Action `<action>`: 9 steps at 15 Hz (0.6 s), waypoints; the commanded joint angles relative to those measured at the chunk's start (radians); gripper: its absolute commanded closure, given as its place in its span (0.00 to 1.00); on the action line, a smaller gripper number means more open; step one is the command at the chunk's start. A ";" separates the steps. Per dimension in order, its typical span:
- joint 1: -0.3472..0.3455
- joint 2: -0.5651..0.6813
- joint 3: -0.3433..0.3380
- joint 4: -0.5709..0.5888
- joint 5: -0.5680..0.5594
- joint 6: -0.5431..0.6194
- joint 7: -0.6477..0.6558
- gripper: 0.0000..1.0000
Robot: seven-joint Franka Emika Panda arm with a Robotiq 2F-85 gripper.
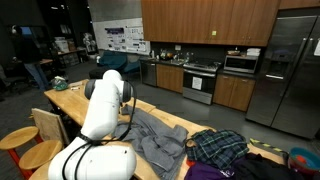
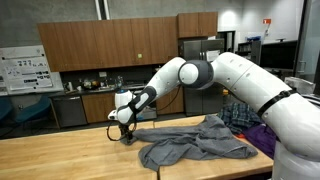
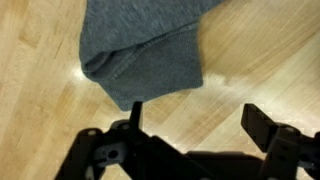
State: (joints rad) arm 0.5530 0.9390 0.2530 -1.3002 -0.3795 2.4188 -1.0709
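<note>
Gripper (image 2: pixel 123 133) is hanging wide open over the wooden table (image 2: pixel 60 155), gripping nothing.
The grey garment (image 2: pixel 195 148) is lying crumpled mid-table, its sleeve end reaching just beside the fingers, perhaps not touching.

Office kitchen with wooden cabinets (image 1: pixel 205 18), steel fridge (image 1: pixel 290 70), oven (image 1: pixel 201 82), microwave (image 1: pixel 241 63), wall posters (image 2: pixel 24 70).

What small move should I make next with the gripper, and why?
Probably ease the gripper toward the grey cloth before lowering. Its jaws stand open over bare table, and the cloth's folded end lies just ahead of them, not between them.
</note>
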 commanded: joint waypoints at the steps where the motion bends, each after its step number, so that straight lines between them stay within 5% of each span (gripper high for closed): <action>1: 0.020 0.048 -0.025 0.077 -0.020 -0.018 0.021 0.05; 9: 0.075 0.108 -0.069 0.208 -0.044 -0.087 0.014 0.15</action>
State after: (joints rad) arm 0.5926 1.0128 0.2109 -1.1749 -0.3956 2.3799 -1.0697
